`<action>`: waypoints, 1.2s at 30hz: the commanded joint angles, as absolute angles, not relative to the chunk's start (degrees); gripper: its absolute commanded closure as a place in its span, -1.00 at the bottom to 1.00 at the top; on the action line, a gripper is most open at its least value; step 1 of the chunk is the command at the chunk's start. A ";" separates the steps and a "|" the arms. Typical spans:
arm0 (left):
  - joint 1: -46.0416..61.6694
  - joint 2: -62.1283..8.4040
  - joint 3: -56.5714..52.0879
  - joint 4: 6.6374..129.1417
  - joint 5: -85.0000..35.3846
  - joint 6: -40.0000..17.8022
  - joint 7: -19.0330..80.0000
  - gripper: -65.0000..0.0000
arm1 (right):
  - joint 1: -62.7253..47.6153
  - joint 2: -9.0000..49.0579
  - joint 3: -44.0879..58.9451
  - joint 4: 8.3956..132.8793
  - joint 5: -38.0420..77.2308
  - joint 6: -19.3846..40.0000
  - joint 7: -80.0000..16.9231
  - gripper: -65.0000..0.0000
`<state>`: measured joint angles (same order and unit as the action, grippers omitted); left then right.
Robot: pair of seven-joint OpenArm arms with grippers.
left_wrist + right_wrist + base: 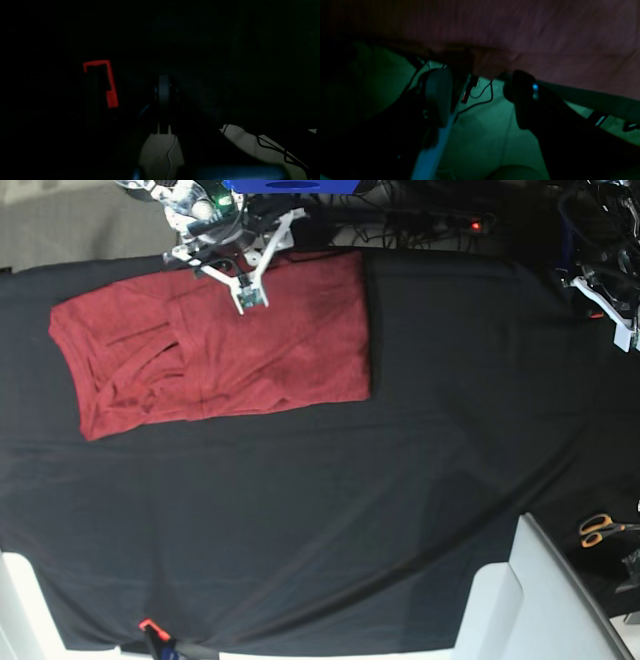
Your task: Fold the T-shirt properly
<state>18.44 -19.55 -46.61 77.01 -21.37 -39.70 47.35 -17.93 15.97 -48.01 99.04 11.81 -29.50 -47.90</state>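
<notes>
Right fingers (480, 97) spread apart at T-shirt (215, 345) edge, gripping nothing. T-shirt lies flat at desk (400, 510) far-left area in base view, long axis left-right, brick red, partly folded, creased sleeve layers at left end. Left fingers (163, 87) clenched, empty, well apart from it. Scissors (600, 528) at right edge.

Base view evenly lit; both wrist views dark, right one blurred, green-tinted
</notes>
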 commanded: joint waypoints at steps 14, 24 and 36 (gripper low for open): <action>18.59 -20.88 -46.81 77.67 -21.93 -40.00 46.73 1.00 | -16.84 16.04 -47.96 96.04 11.38 -29.58 -43.74 0.33; 18.59 -20.88 -46.73 77.67 -21.93 -40.00 46.73 1.00 | -16.75 15.96 -47.96 96.57 11.38 -29.76 -44.09 0.94; 18.59 -20.79 -46.73 77.67 -21.93 -40.00 46.73 1.00 | -14.46 15.96 -47.87 100.70 11.30 -29.85 -48.92 0.94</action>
<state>18.44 -19.53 -46.39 76.97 -21.37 -39.70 47.35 -14.59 15.99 -47.86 99.90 11.55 -29.56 -49.30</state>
